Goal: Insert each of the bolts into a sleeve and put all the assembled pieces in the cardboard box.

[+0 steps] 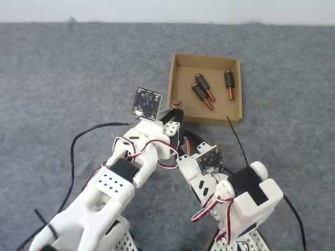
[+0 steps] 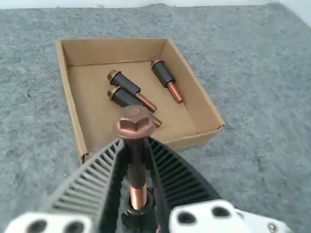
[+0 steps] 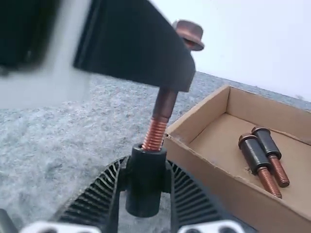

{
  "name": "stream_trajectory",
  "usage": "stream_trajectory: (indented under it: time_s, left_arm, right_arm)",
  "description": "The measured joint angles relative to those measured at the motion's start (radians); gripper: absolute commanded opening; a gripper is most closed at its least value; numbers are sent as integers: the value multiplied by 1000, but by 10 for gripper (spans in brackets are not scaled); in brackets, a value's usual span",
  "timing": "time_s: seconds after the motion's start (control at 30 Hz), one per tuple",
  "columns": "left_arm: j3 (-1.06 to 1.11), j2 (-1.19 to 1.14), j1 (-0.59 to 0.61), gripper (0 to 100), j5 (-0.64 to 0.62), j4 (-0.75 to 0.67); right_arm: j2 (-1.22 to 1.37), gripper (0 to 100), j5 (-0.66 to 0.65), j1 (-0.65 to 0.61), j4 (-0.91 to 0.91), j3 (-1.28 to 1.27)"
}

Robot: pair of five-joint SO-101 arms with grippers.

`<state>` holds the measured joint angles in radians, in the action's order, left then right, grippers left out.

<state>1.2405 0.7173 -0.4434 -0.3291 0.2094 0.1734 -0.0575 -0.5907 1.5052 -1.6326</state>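
Your left claw (image 2: pixel 136 145) pinches one bolt (image 2: pixel 136 127), your right claw (image 3: pixel 146 167) one sleeve (image 3: pixel 145 189); three assembled pieces (image 2: pixel 127 87) lie in the box (image 2: pixel 116 51).

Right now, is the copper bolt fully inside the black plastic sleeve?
Only partly: the copper bolt has its threaded tip in the black sleeve, head well above.

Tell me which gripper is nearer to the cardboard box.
Left. The left gripper, holding the bolt, sits just off the near corner of the cardboard box. The right gripper, shut on the sleeve, sits behind it, farther from the box.
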Motion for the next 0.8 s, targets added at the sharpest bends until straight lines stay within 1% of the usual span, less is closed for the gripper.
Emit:
stream_trajectory:
  time_s: [0.23, 0.53, 0.8]
  left_arm:
    - [8, -5, -5, 13, 2, -17]
    - [133, 66, -15, 13, 2, -12]
    - [155, 83, -15, 14, 2, -21]
  right_arm:
    - [0, 6, 0, 11, 0, 0]
    - [0, 6, 0, 29, 26, 0]
    - [0, 6, 0, 28, 29, 0]
